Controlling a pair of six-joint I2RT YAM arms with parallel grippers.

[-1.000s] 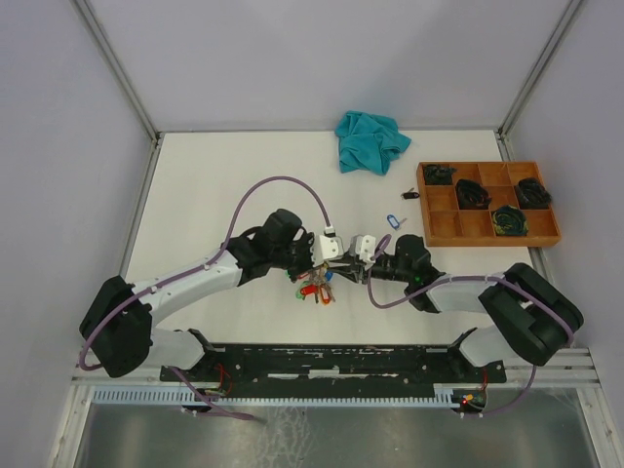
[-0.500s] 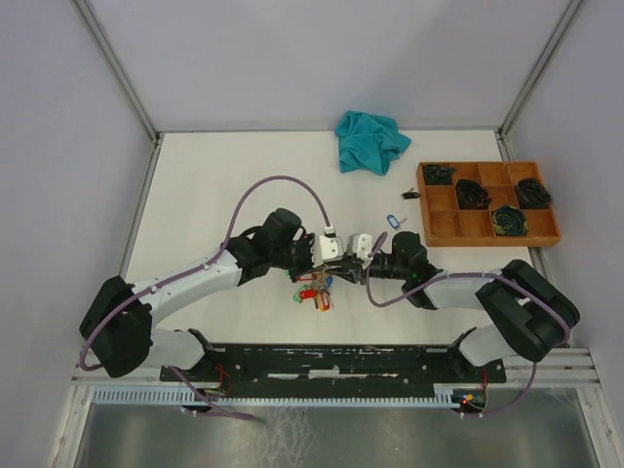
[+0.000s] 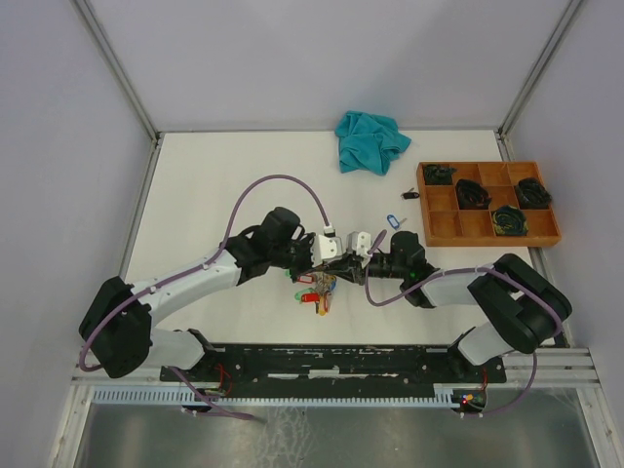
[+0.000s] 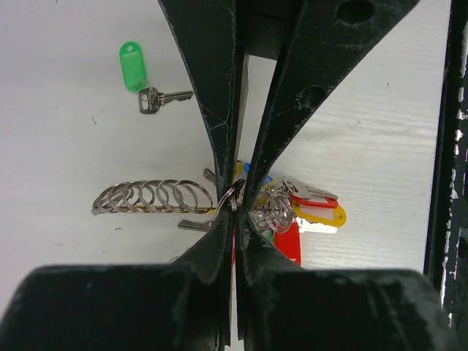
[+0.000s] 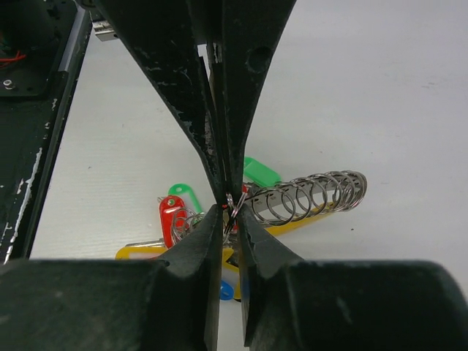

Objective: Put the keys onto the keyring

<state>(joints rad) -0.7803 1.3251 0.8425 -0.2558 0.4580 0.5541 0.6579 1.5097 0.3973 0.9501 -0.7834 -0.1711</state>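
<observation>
Left hand (image 4: 235, 208) tight on keyring (image 4: 153, 196)

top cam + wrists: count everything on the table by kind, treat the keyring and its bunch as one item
cloth: 1
wooden tray: 1
black bundles in the tray: 4
small dark item beside the tray: 1
loose tagged keys: 2 (blue, and green)
keyring with key bunch: 1
Total: 10

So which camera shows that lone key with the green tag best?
Left wrist: the green-tagged key lies whole and unobstructed there. The top view is too distant to make it out; the right wrist shows only part of a green tag, perhaps its.
</observation>
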